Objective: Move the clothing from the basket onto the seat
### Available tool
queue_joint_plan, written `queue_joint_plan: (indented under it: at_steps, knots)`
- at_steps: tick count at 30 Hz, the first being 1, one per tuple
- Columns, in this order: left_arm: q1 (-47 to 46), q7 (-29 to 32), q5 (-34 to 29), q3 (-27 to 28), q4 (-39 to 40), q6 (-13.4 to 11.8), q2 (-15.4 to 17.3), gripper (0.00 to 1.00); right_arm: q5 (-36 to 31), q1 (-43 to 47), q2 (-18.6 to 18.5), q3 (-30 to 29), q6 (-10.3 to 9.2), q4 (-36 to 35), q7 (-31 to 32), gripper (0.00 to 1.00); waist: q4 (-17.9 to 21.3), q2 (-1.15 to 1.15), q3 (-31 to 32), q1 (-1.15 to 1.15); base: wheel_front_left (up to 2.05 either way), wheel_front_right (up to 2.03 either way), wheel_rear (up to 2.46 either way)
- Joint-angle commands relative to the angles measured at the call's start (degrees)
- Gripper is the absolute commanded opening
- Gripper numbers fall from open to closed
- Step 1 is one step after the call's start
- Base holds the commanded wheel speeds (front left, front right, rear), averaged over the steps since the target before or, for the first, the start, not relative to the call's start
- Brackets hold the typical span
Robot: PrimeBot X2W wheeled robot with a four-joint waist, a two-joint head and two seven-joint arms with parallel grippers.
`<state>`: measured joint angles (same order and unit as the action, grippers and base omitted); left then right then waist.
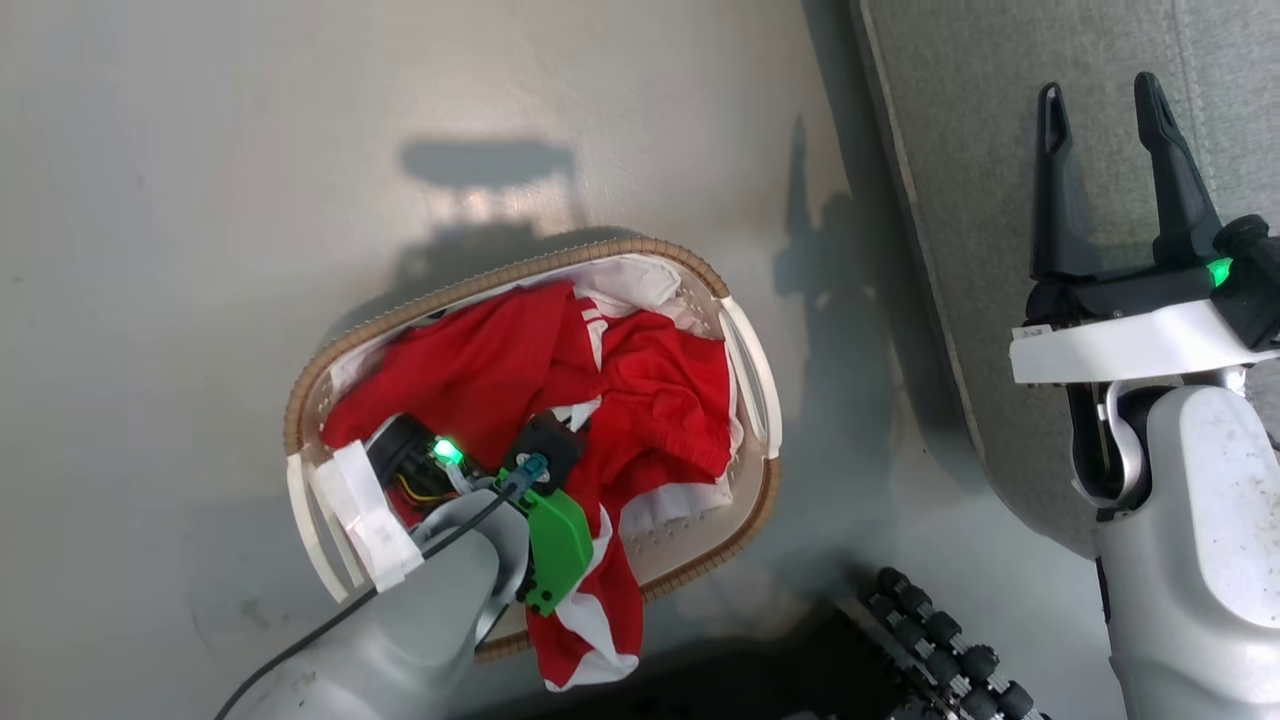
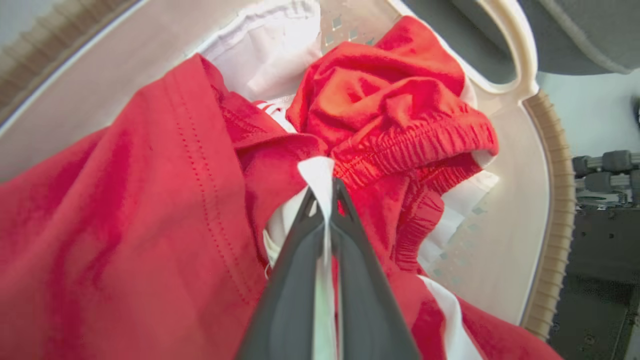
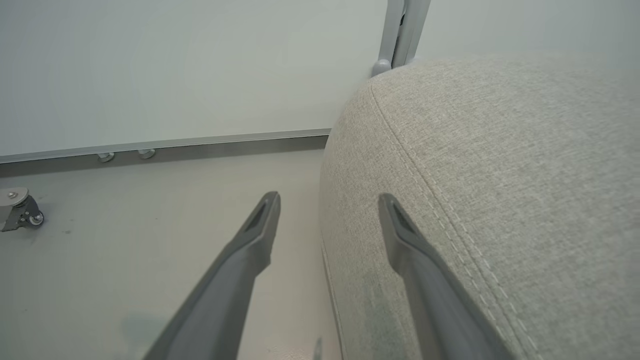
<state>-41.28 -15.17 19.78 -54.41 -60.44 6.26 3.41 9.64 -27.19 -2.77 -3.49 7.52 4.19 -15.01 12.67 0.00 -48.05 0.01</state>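
while the left arm is reached steeply down into the basket, the left gripper is sunk among the clothing, and its wrist, with a green light and a green housing, is seen above the red heap in the head view. its two dark fingers are pressed together, and a white band of the clothing is pinched between them, the fold standing up just past the tips. red fabric is piled on both sides of the jaws: a broad stitched panel on one side, a bunched elastic waistband just beyond the tips on the other. behind the wrist, one end of a garment is draped over the basket's rim. the white liner is exposed farther beyond the tips, against the basket's wall, and is not touched by the fingers.

the right arm is held upright, well apart from the basket, with the right gripper at the edge of the seat. its jaws are spread wide and nothing is held between them. the cushion's rounded, stitched edge is seen past one finger, bare floor past the other. a caster stands far off to the side of the open jaws, and a row of black rollers lies on the floor between basket and right arm.
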Motion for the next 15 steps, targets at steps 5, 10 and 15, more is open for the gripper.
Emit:
queue_joint_plan:
  at_steps: [5, 10, 15]
  knots:
    - [3.8, 0.0, 0.1, 2.1, 6.3, 0.5, 1.4, 0.00, -1.8, 2.2, -0.2, -0.7, -0.06, 0.9, -0.3, 1.00, -2.8, 0.00, 6.4, -0.01, 0.00, 0.00, 0.00]
    - [7.1, 0.0, -0.1, 4.8, 12.6, 0.7, 2.4, 0.00, -3.5, 3.8, -0.2, -1.3, -0.06, 1.5, -0.3, 1.00, -4.9, 0.00, 11.5, -0.01, 0.00, 0.00, 0.00]
    - [10.7, 0.0, -1.2, 7.9, 19.1, 0.8, 3.4, 0.00, -5.0, 6.1, -0.2, -1.7, -0.06, 2.2, -0.3, 1.00, -7.2, 0.00, 17.2, -0.01, 0.00, 0.00, 0.00]
